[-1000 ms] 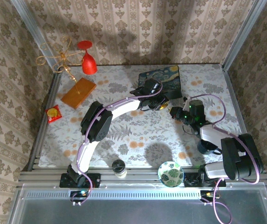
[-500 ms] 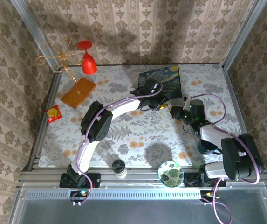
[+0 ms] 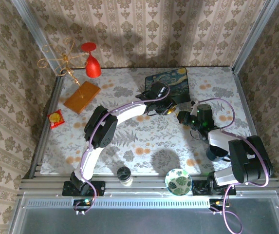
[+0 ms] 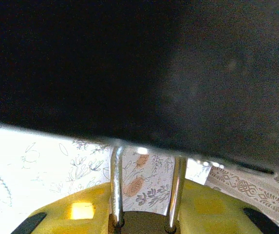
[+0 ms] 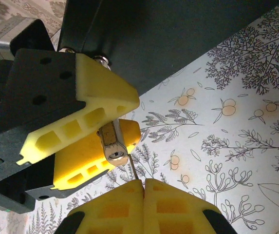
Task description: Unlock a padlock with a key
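**Top external:** The two arms meet at the far right of the floral-patterned worktop (image 3: 129, 141), just on the near side of the dark blue starry-night box (image 3: 171, 80). The left hand (image 3: 170, 109) and the right hand (image 3: 181, 117) stand tip to tip, where they stood a second ago. Only the right arm's near link has shifted slightly. That stillness suggests fine alignment of key to lock, with the turn not yet made. The tiny brass-coloured padlock (image 3: 170, 110) shows as a gold speck at the left hand's tips, above the worktop.

**Left wrist:** The left hand's yellow fingers (image 4: 81, 209) are closed on the padlock's body, which sits between them at the bottom edge. The thin silvery shackle (image 4: 116, 185) rises as two legs away from the camera toward a dark, blurred mass. Both legs appear seated in the body, so the lock looks unopened.

**Right wrist:** The right hand's yellow pads (image 5: 120, 204) are pressed together, pinching the slim metal key (image 5: 133, 172) so that only its thin blade shows. The padlock's long axis runs out of the left hand toward the right hand, keyhole end facing the key. The key's axis lies nearly in line, slanted a little. Its tip meets the edge of the keyhole face. Whether it has entered cannot be told.
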